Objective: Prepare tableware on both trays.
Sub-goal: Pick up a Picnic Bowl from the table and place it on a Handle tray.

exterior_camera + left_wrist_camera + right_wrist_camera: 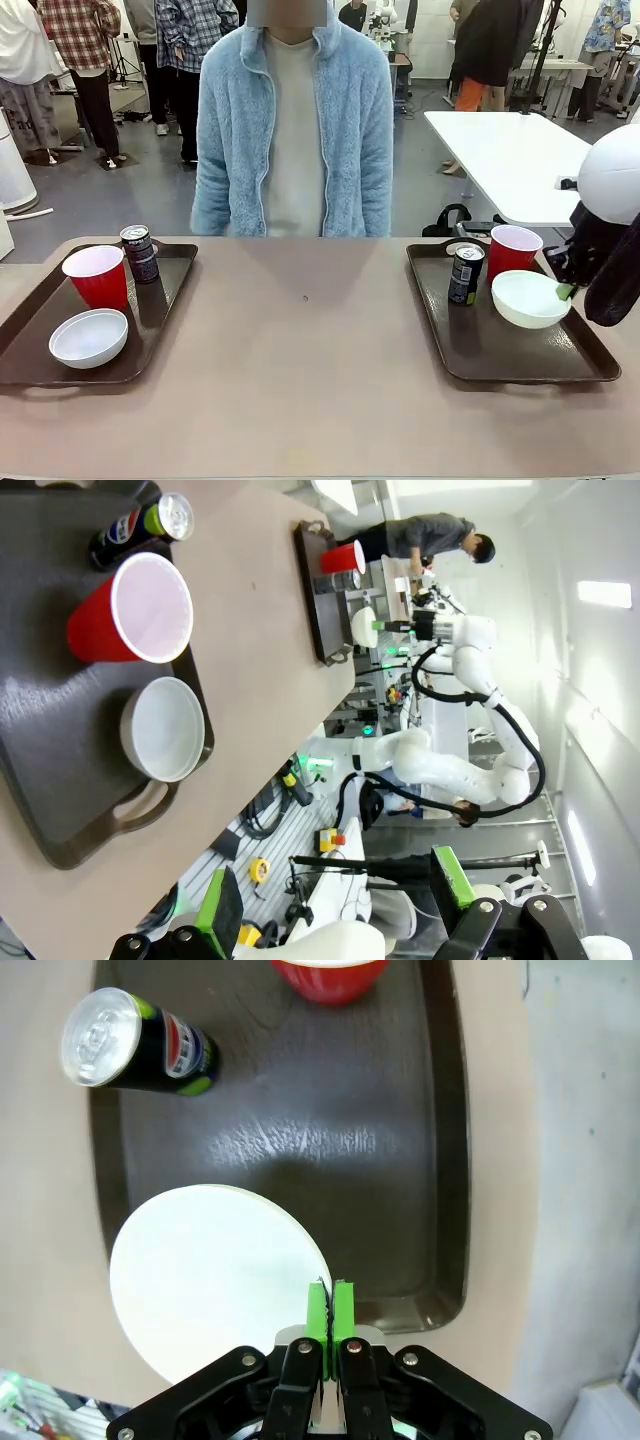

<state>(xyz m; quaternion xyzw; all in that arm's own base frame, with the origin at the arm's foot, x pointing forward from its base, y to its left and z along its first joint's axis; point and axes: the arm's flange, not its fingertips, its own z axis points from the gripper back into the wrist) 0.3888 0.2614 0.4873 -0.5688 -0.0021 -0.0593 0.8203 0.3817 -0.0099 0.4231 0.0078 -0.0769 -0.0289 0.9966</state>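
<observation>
2 dark brown plastic trays with raised rims and loop handles sit on a matte beige table [310, 400], one at 9 o'clock [30, 365], one at 3 o'clock [520, 365], well apart with bare tabletop between them. Left tray: red plastic cup [96, 277], smooth, tapered, white inside, upright near the tray's middle; a small dark can [140, 253] just beside it at 1 o'clock, toward the far rim; a shallow round white bowl [89, 337] at 6 o'clock of the cup, close to the near rim. Right tray: second dark can [465, 274] upright near the left rim; second red cup [514, 252] at 2 o'clock of it, by the far edge; second white bowl [531, 298], glossy, tilted, its rim pinched at 3 o'clock by the right gripper [567, 291]. Right wrist view shows the green pads [343, 1305] pressed together on the bowl's thin edge, the bowl near the tray's rim, smooth tray floor open between bowl and can. Left gripper [330, 900], in its wrist view, has its fingers spread wide, holding nothing, hanging clear of the table's edge. A person in a fluffy light blue fleece jacket [295, 125] stands at 12 o'clock behind the table.
</observation>
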